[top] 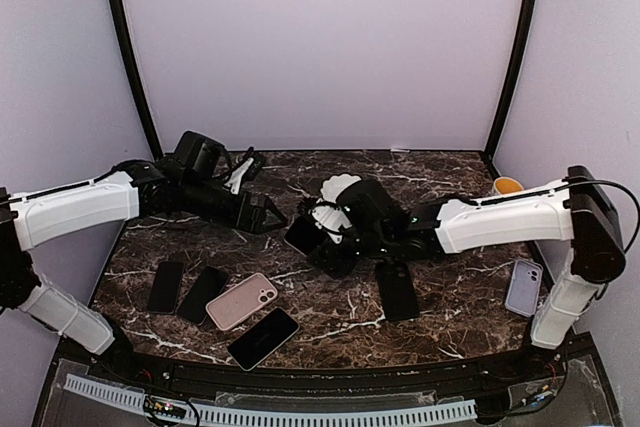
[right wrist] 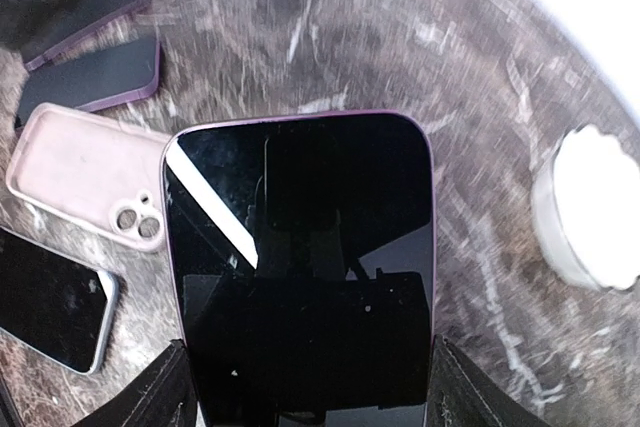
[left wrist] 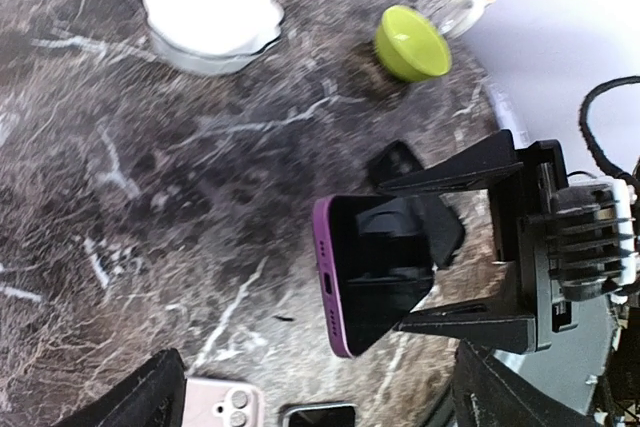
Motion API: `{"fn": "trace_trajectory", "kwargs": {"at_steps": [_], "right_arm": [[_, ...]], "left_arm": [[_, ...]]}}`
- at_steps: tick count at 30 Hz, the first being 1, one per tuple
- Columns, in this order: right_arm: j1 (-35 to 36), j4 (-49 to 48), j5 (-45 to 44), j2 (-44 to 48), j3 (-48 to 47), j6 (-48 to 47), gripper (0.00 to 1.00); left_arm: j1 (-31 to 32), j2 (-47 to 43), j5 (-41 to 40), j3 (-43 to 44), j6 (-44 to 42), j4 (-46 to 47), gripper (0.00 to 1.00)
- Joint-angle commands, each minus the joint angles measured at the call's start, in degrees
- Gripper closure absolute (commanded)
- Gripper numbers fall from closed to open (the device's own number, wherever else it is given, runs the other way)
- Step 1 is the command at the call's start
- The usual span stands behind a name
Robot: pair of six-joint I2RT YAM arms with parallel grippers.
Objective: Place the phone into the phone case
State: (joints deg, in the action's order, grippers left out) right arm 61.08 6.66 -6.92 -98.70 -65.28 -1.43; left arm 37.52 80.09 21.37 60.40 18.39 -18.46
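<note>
My right gripper (top: 318,245) is shut on a purple-edged phone (top: 300,235) and holds it above the middle of the table, screen toward its wrist camera (right wrist: 300,267). Its fingers (right wrist: 165,392) clamp the phone's two long sides. My left gripper (top: 266,215) is open and empty, just left of the phone and pointing at it; in the left wrist view the phone (left wrist: 375,267) hangs between its spread fingertips (left wrist: 155,392). An empty pink phone case (top: 241,301) lies on the table at the front left, also in the right wrist view (right wrist: 85,172).
Two dark phones (top: 165,287) (top: 203,294) lie left of the pink case. A silver-edged phone (top: 262,338) lies in front of it. A black phone (top: 397,290) lies mid-right, a lavender one (top: 523,287) far right. A white bowl (left wrist: 212,9), a green bowl (left wrist: 410,43) and an orange cup (top: 508,185) stand behind.
</note>
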Motion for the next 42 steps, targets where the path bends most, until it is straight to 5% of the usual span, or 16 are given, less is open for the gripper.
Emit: {"fn": "trace_trajectory", "kwargs": {"at_steps": [1,13,21,29,34,35,36,39,42], "right_arm": [[1.7,-16.6,-3.3,7.6,4.2,-5.2,0.61],[3.8,-22.6,-8.7,12.0,7.0,-12.1,0.61],[4.5,-23.7,-8.8,12.3,6.8,-13.5,0.61],[4.5,-23.5,-8.5,12.2,6.8,-13.7,0.61],[4.5,-23.7,-8.9,12.7,7.3,-13.9,0.60],[4.6,-23.7,-9.0,12.8,7.4,-13.8,0.58],[4.5,-22.9,-9.1,13.4,7.6,-13.7,0.39],[4.5,-20.7,-10.0,15.1,7.6,-13.4,0.12],[4.2,-18.4,-9.8,18.1,8.0,-12.8,0.02]], "left_arm": [[0.7,-4.0,6.2,2.6,2.8,3.3,0.07],[3.6,-2.6,8.4,6.1,2.5,4.5,0.31],[4.2,-1.0,11.7,5.9,3.0,7.4,0.70],[4.4,-0.8,13.7,4.1,3.5,12.1,0.97],[4.4,-0.8,14.7,3.8,3.6,12.9,1.00],[4.4,-1.1,14.5,3.6,3.4,13.0,1.00],[4.4,-2.0,13.5,3.2,2.7,13.7,1.00],[4.5,-3.9,11.5,2.5,1.6,15.6,1.00],[4.8,-6.8,8.9,1.4,-0.4,18.9,1.00]]}}
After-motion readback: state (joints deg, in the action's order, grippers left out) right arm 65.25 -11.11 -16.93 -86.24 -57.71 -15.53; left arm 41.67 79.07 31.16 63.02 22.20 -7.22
